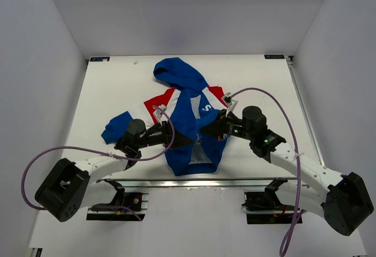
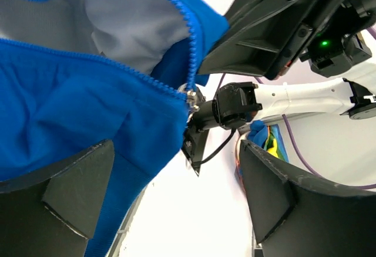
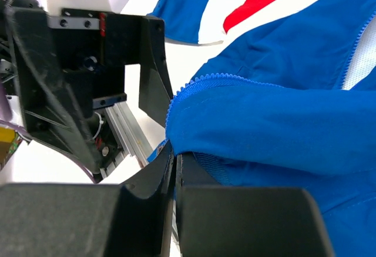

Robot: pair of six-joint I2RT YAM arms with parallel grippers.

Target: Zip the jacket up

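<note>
Jacket (image 1: 187, 107) spread at middle of bench (image 1: 264, 81), hood toward bench's far edge. Zip slider (image 2: 191, 95) sits low by hem. Teeth above it apart, grey lining showing (nearly whole zip left to run, by my reading). Right pincer (image 3: 175, 166) pressed together on jacket's front edge, over bench's near half. Left pincer (image 2: 176, 151) alongside, jaws wide apart, gripping nothing.

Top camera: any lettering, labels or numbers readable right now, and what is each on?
"S": white letter on the chest of the royal-blue hooded zip jacket; anything after it is hidden.
Two small dark stickers at the white table's far corners: too small to read.
Wrist views: no text.
</note>
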